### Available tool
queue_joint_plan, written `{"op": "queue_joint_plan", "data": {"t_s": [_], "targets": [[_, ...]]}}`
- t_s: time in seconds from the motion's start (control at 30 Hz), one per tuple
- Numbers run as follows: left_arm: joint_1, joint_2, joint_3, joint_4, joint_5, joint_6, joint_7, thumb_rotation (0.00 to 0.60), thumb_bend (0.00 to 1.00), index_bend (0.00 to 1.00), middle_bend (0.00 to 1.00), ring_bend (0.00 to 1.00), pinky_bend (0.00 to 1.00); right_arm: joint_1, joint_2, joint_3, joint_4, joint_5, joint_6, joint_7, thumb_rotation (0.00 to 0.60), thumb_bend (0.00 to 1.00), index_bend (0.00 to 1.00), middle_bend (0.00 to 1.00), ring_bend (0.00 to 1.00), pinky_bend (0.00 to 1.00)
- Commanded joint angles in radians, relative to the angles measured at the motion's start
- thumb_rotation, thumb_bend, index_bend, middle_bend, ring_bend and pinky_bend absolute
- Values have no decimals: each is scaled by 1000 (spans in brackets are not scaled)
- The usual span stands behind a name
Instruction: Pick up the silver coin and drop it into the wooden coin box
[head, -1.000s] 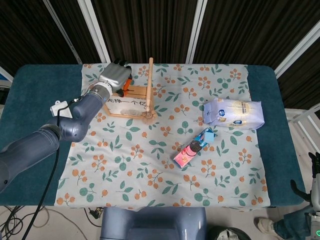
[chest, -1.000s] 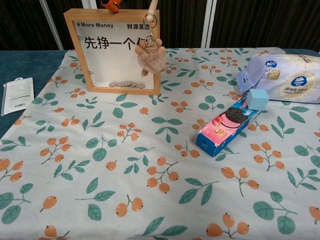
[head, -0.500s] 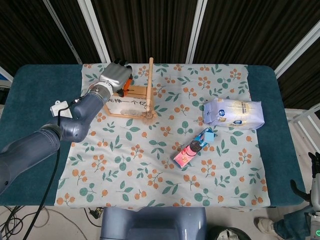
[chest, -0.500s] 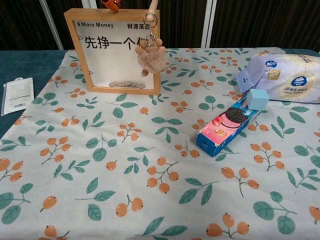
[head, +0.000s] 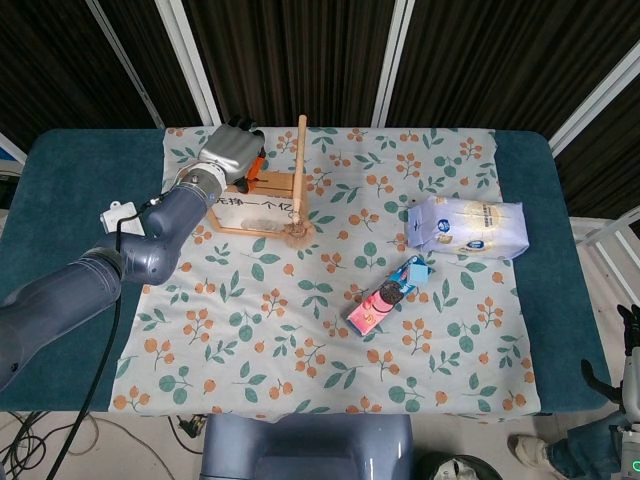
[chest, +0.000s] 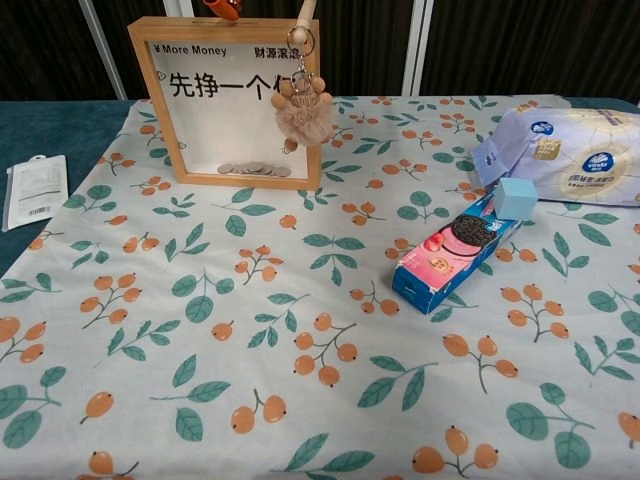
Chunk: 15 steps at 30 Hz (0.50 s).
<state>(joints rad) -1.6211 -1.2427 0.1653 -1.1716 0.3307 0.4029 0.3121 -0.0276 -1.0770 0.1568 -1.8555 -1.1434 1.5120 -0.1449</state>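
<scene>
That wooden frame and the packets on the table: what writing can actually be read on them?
"¥ More Money": wooden coin box, top left.
"财源滚滚": same box, top right.
"先挣一个亿": large characters across its front, last one partly hidden by a fluffy keychain.
White packet, pink box, flat white packet: print too small to read.

We see a dark teal table (head: 90, 160) covered by a floral cloth (head: 300, 330). A small white packet (chest: 32, 190) lies directly on its bare left side.

coins (chest: 252, 168) lie inside the box (chest: 225, 102).
</scene>
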Motion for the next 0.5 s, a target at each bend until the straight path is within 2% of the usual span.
{"op": "queue_joint_plan", "data": {"t_s": [0.03, 0.17, 0.5], "targets": [[-2, -2, 3, 3, -2, -2, -2, 600, 406, 418, 177, 0, 0, 0, 0, 0, 0, 1, 0, 0, 600, 369, 99, 46, 4, 0], [-4, -3, 9, 6, -5, -3, -5, 600, 376, 402, 176, 0, 0, 0, 0, 0, 0, 1, 0, 0, 600, 369, 99, 46, 4, 0], [-11, -7, 24, 6, -11, 1, -3, 600, 375, 386, 175, 0, 0, 0, 0, 0, 0, 0, 1, -1, 600, 369, 99, 46, 4, 0]]}}
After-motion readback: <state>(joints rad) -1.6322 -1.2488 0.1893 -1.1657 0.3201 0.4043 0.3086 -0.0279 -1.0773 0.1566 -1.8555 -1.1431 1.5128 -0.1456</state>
